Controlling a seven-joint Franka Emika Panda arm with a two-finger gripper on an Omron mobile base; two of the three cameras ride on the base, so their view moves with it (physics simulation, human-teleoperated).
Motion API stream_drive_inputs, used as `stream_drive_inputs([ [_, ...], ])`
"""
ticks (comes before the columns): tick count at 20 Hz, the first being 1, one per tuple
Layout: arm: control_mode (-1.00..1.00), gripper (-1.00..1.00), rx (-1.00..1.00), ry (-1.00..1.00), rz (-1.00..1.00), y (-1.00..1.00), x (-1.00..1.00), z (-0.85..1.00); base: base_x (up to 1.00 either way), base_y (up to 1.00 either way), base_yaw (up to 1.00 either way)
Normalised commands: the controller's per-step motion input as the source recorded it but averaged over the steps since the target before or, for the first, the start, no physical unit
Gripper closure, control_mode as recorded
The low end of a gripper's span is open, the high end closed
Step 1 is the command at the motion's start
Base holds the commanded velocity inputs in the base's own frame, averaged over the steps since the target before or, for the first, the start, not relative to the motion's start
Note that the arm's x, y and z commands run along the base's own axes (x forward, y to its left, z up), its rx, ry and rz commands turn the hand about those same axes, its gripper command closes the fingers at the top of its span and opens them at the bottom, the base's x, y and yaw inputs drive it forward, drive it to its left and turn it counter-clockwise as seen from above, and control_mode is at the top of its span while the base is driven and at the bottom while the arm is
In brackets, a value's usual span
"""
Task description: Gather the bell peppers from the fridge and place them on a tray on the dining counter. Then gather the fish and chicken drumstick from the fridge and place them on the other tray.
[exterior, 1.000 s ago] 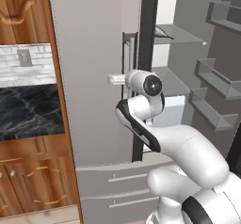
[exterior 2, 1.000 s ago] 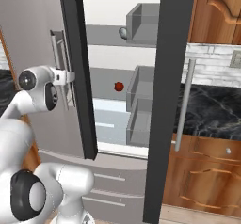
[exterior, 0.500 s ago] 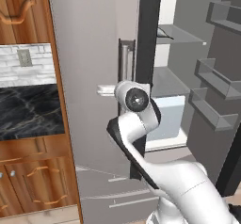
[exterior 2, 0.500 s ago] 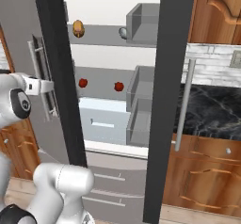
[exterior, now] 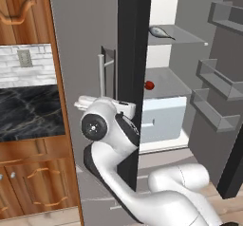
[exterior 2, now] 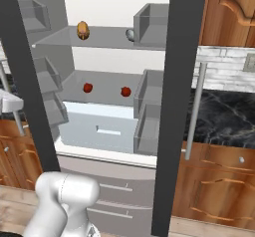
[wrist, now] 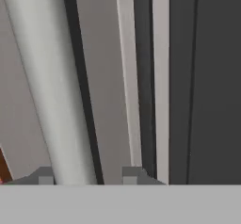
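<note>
Since a second ago, left fridge door swung wider. Two-finger tool [wrist: 89, 175] is open at the vertical grey door handle [exterior: 101, 80], well left of the cavity. Two small red bell peppers [exterior 2: 87, 87] [exterior 2: 126, 91] are sitting on the middle shelf [exterior 2: 107, 95], right of the tool.

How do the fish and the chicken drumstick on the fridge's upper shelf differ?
The fish is grey, long and lies flat; the chicken drumstick is brown-orange, short and rounded. In the right base view the drumstick sits at the shelf's left end, while the fish lies further right beside a door bin. Both rest on the same upper shelf, untouched.
</note>
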Motion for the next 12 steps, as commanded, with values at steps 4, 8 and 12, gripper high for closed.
stream_drive_inputs([
  [4, -1.00, -1.00, 0.00, 0.00, -0.15, 0.21, 0.03, -0.07, 0.00, 0.00, 0.00],
  [8, -1.00, -1.00, 0.00, 0.00, -0.01, 0.04, -0.01, -0.01, 0.00, 0.00, 0.00],
  [12, -1.00, -1.00, 0.00, -0.03, 0.00, 0.29, -0.30, -0.07, 0.00, 0.00, 0.00],
])
